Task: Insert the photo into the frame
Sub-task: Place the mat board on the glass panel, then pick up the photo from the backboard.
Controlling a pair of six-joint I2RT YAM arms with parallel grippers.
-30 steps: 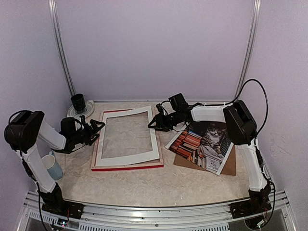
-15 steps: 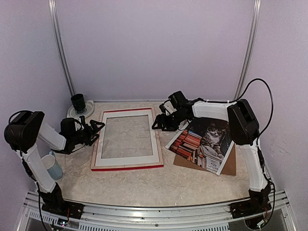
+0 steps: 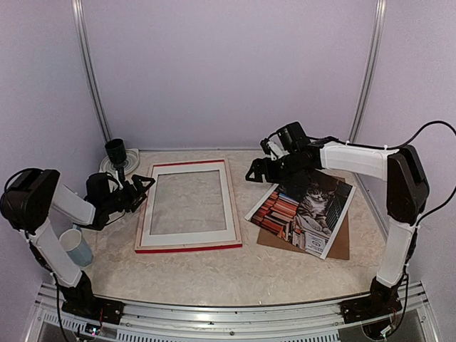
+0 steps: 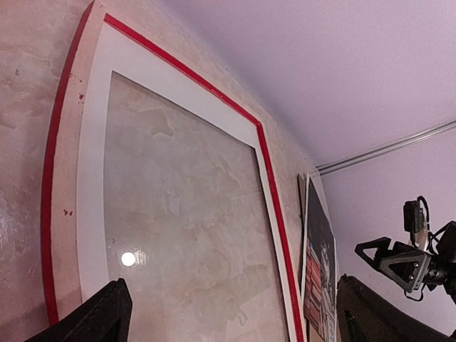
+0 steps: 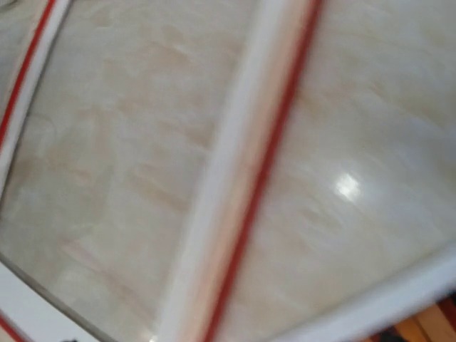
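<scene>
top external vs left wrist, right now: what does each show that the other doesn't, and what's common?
Only top external: the whole photo on its brown backing board, the black cup and the pale blue cup.
Only left wrist: a glare spot on the table inside the mat's window.
Both: the frame with the white mat board lying on it, the open left pincer, and the right pincer, which is off the frame and holding nothing.

You've got pale lilac walls (image 3: 228, 71) closing in on three sides, with a metal rail (image 3: 89, 78) running up each back corner. Below them sits a marbled beige table (image 3: 214, 267), smooth and faintly glossy under soft, even light. A ribbed aluminium strip (image 3: 235, 310) runs along the near edge.
</scene>
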